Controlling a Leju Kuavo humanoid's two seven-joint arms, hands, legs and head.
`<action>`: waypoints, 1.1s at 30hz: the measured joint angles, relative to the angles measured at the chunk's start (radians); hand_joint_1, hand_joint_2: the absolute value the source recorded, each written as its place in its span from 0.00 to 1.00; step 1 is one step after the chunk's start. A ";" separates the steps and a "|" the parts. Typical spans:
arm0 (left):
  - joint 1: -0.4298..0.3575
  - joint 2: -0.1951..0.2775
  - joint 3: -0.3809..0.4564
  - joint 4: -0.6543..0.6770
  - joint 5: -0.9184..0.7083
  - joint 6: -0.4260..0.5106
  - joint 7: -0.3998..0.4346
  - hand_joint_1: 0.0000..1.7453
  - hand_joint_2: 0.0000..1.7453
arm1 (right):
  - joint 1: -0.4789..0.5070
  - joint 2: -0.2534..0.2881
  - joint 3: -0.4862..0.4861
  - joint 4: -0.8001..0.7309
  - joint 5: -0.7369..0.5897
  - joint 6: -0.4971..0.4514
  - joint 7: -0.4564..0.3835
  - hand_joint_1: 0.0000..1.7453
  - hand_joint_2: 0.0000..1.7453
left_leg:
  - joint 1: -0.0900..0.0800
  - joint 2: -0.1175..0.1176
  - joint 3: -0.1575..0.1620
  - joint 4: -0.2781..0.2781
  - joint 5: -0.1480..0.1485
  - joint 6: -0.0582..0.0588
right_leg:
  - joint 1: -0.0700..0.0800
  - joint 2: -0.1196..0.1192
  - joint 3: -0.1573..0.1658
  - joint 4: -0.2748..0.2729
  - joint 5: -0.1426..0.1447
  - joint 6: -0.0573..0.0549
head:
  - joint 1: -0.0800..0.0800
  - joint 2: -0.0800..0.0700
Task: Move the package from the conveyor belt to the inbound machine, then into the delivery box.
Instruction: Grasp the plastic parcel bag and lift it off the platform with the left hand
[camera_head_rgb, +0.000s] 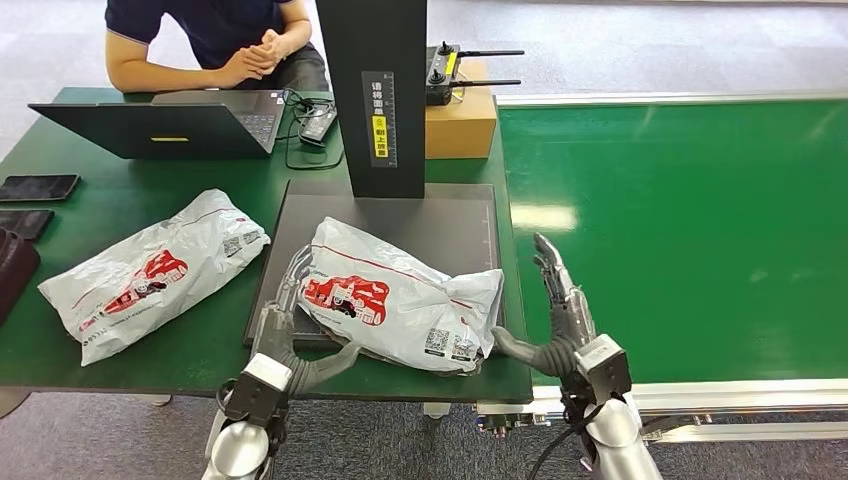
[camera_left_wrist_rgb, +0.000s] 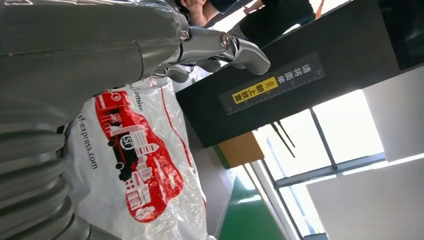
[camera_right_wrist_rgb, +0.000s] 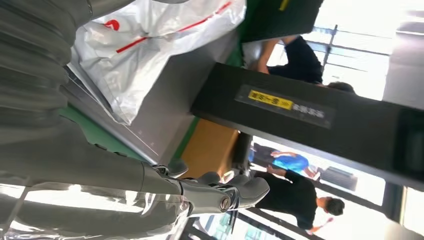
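1. White plastic package (camera_head_rgb: 400, 300) with red print, head view: lies on the dark platform (camera_head_rgb: 440, 225) of the inbound machine, long axis running from the robot's far left toward its near right. Left robot hand (camera_head_rgb: 290, 335) is at the package's left end, fingers spread along that edge, thumb under the near edge; whether it grips I cannot tell. Right robot hand (camera_head_rgb: 555, 310) stands just beside the right end, fingers straight and close together, holding nothing. Both robot hands bracket the package; the left is nearer. Black column (camera_head_rgb: 385, 95) rises behind it. Second white package (camera_head_rgb: 150, 272) lies apart on the green tabletop (camera_head_rgb: 210, 350). Laptop (camera_head_rgb: 160, 125), cardboard box (camera_head_rgb: 462, 122) and a seated person (camera_head_rgb: 215, 40) lie beyond; green conveyor belt (camera_head_rgb: 690, 230) to the right. Delivery box not seen.

2. Left wrist view: package (camera_left_wrist_rgb: 135, 170) close against the ribbed cover; thumb (camera_left_wrist_rgb: 225, 47) extended past it, not clearly pressing. Column label (camera_left_wrist_rgb: 272, 82) behind.

3. Right wrist view: package end (camera_right_wrist_rgb: 150, 45) lies close by the thumb (camera_right_wrist_rgb: 225, 192); platform (camera_right_wrist_rgb: 170, 105) between it and the fingers. Judgement: a two-handed lift would clear the column only toward the robot.
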 joint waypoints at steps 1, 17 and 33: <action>-0.007 0.000 -0.003 0.001 -0.007 -0.001 0.005 0.00 1.00 | 0.013 0.006 -0.013 -0.020 -0.007 0.010 0.000 0.00 1.00 | 0.000 0.000 0.000 0.000 0.000 0.000 | 0.000 0.000 0.000 0.000 0.000 0.000 | 0.000 0.000; -0.162 0.046 -0.025 0.113 -0.207 0.108 0.084 0.00 1.00 | 0.168 0.030 -0.100 -0.210 -0.113 0.101 0.000 0.00 1.00 | 0.000 0.000 0.000 0.000 0.000 0.000 | 0.000 0.000 0.000 0.000 0.000 0.000 | 0.000 0.000; -0.481 0.112 -0.108 0.552 -0.432 0.022 0.253 0.00 1.00 | 0.179 0.031 -0.101 -0.225 -0.117 0.104 0.000 0.00 1.00 | 0.000 0.000 0.000 0.000 0.000 -0.001 | 0.000 0.000 0.000 0.000 0.000 0.000 | 0.000 0.000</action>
